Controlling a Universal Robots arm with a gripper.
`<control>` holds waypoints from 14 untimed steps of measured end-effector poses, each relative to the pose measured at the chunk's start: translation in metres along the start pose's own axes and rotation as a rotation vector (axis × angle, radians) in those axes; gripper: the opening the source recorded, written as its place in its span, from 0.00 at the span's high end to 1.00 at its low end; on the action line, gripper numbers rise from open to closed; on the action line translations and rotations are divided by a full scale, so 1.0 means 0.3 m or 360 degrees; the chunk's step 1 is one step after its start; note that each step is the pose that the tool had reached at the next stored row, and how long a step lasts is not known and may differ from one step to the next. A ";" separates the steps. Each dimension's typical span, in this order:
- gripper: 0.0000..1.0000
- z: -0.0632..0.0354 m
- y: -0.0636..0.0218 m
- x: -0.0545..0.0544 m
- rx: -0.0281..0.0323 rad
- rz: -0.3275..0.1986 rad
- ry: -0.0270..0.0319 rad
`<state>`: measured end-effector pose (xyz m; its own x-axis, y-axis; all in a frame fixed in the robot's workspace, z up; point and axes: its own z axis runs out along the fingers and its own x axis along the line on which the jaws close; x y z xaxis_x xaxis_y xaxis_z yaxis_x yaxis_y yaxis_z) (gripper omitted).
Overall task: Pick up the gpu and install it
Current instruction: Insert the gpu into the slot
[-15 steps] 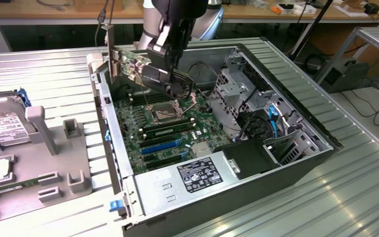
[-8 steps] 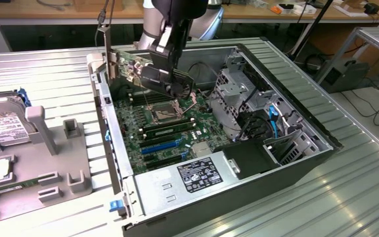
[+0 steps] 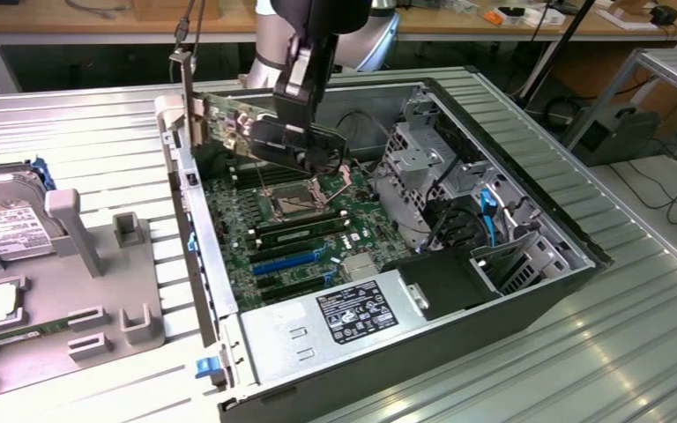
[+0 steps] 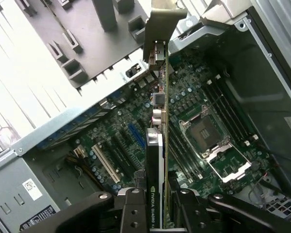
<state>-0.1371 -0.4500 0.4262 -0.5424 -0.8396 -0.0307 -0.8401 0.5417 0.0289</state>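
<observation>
While the silver, white-labelled hard drive (image 3: 3, 225) lies on the grey tray (image 3: 92, 260) at the exterior view's left, the black gripper (image 3: 306, 137) is clamped partway closed on the slim black gpu (image 3: 235, 119) with its silver bracket, holding it tilted over the green motherboard (image 3: 292, 256) in the open case (image 3: 527, 304).

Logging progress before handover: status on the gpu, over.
Gripper shut on the gpu. Held tilted over the open case, above the motherboard, not seated. Nothing seen in its path.
</observation>
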 end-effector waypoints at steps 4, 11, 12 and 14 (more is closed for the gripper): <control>0.73 0.000 -0.002 -0.001 -0.00032 -0.0105 0.00030; 0.73 0.000 -0.025 -0.016 -0.00071 -0.0229 0.00068; 0.73 0.000 -0.028 -0.018 -0.00075 -0.0244 0.00072; 0.73 0.000 -0.035 -0.022 -0.00087 -0.0282 0.00082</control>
<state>-0.1247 -0.4500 0.4262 -0.3856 -0.9221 -0.0307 -0.9225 0.3848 0.0289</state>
